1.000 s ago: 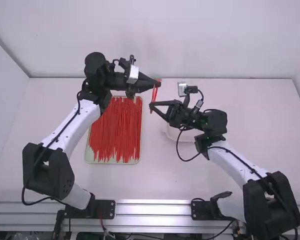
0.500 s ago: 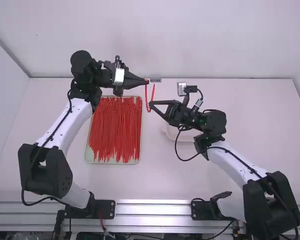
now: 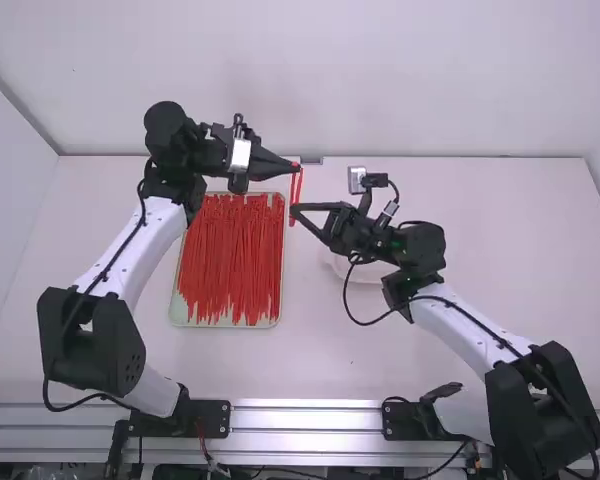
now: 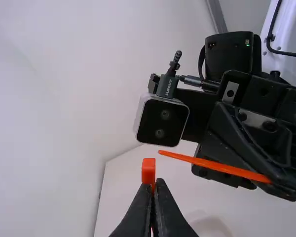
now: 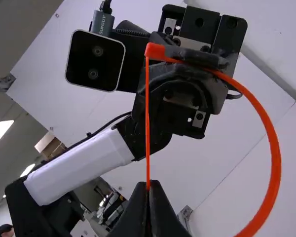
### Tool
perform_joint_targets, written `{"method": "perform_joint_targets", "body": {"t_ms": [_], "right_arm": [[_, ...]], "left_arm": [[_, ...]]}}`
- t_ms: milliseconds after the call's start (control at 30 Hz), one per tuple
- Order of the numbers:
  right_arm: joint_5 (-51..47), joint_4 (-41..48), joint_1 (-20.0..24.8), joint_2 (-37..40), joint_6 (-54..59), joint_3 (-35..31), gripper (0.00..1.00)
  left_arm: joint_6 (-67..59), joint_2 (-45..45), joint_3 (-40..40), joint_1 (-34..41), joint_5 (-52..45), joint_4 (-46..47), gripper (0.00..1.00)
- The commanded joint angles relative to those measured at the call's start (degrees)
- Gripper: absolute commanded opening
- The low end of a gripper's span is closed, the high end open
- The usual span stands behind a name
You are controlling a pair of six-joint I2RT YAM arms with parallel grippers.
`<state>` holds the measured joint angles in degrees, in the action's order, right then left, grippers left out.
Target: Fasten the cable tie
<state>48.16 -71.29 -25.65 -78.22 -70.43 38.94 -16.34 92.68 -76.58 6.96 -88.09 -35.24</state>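
Left gripper (image 3: 288, 164): fingers clamped on the head of the red cable tie (image 3: 298, 188). Right gripper (image 3: 296, 210): fingers pinched on its tail. The tie curves between them, above the tabletop (image 3: 500, 220), near the tray (image 3: 225, 324) of spare ties.

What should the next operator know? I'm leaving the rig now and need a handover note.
Left gripper: shut on the red cable tie beside its head, above the table.
Right gripper: shut on the tie's tail; the strap bows into a loop.
Spare ties lie in the tray.
Done: tie lifted, tail tip near the head.
Left: thread the tail through the head, pull tight; it does not look threaded yet.
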Motion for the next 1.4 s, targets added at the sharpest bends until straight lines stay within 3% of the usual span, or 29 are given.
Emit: {"method": "perform_joint_targets", "body": {"t_ms": [0, 1367], "right_arm": [[-1.7, -0.2, -0.7, -0.1, -0.1, 1.6, 0.0], [-1.9, 0.6, -0.7, -0.1, -0.3, 1.6, 0.0]], "left_arm": [[0.4, 0.2, 0.1, 1.1, -0.8, -0.3, 0.02], [3.4, 0.2, 0.1, 1.8, 2.0, -2.3, 0.02]]}}
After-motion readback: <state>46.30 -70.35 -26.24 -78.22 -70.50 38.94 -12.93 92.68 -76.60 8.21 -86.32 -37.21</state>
